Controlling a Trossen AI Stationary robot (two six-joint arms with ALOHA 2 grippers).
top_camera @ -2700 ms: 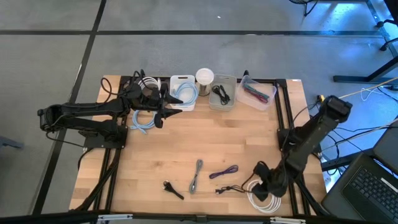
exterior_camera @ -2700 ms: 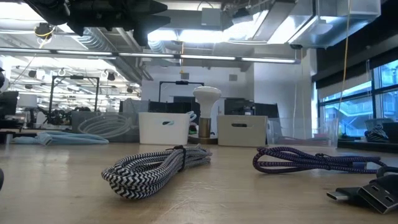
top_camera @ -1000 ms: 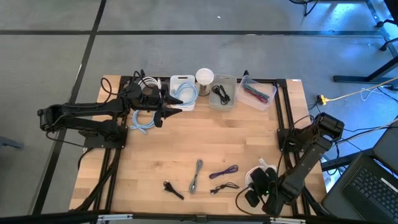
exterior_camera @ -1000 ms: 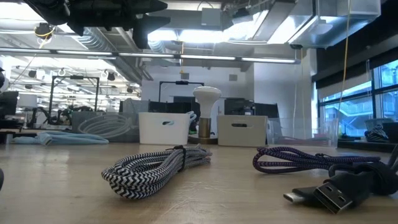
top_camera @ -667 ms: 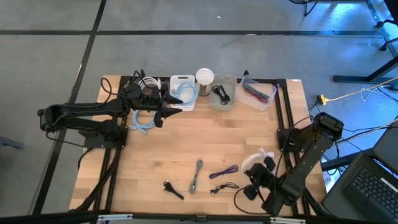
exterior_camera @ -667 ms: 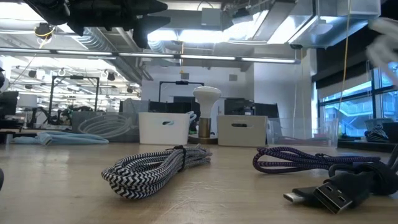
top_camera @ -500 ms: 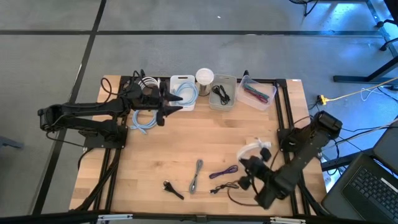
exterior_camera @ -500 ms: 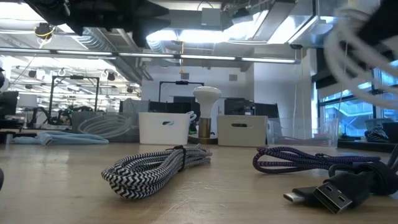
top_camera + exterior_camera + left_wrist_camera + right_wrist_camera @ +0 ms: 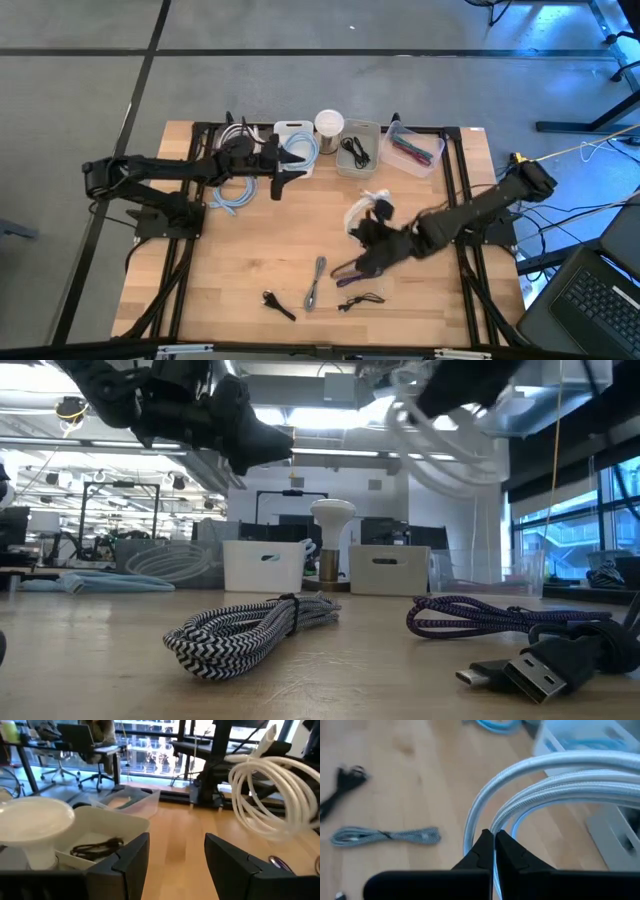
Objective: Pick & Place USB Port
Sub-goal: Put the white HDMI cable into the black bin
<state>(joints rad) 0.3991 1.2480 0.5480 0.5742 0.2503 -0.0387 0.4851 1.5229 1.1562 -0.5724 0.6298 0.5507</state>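
Note:
A coiled white USB cable [image 9: 368, 205] hangs in the air over the table's middle, with my right gripper [image 9: 373, 224] shut on it. The left wrist view shows the coil [image 9: 272, 790] as several loops. My left gripper [image 9: 290, 174] stands open above the table in front of a white bin [image 9: 283, 130] that holds a blue cable. Nothing is between its fingers [image 9: 131, 860]. On the table near the front lie a black-and-white braided cable [image 9: 316, 282], a purple cable [image 9: 358, 276] and two black cables [image 9: 362, 300], [image 9: 278, 305]. My right gripper pinches one or two strands of the white coil [image 9: 498, 822] between its two fingertips. The fingers slant down toward the table's far left. The loops arc out beyond the fingertips, and the whole coil is lifted clear of the table.
Along the far edge stand a grey bin [image 9: 357, 150] with a black cable, a clear bin [image 9: 414, 150] with coloured cables, and a white mushroom-shaped lamp [image 9: 329, 124]. A loose blue cable [image 9: 230, 193] lies at the far left. Bare wood shows in the table's middle left.
My right gripper has swung up from the near right corner toward the table's middle, rolling its wrist and carrying the white coil clear of the table. My left gripper has dipped and reached a little toward the table's right, still open.

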